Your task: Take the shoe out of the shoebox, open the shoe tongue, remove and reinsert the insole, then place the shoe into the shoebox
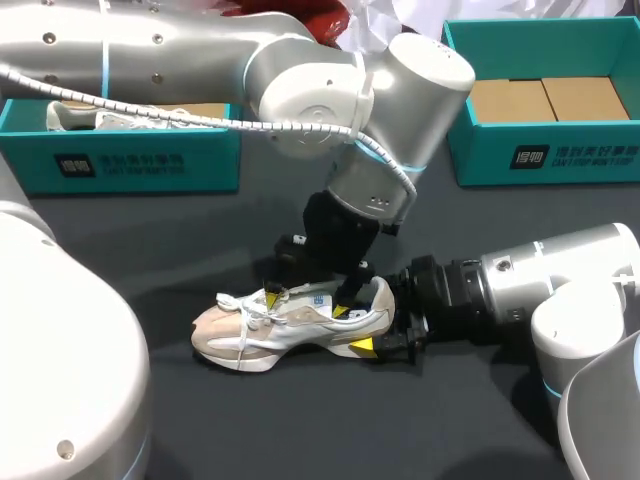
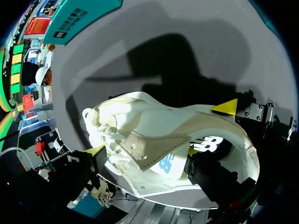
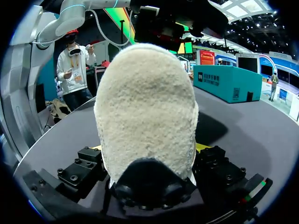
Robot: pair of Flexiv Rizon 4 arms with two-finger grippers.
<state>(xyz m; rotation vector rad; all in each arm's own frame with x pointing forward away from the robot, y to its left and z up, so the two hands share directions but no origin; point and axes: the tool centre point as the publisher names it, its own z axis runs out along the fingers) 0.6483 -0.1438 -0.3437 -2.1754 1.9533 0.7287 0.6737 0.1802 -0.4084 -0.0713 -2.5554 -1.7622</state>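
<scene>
Right gripper (image 1: 378,322): clamped on shoe (image 1: 250,335) heel, steadying it mid-worktop (image 1: 300,425).
Left gripper (image 1: 306,303): spread wide astride tongue (image 2: 154,151), holding nothing; likely to open it.

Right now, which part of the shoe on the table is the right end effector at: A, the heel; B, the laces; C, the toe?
A: the right end effector comes in at the heel end of the shoe, and its wrist view shows the heel clamped in it.
</scene>
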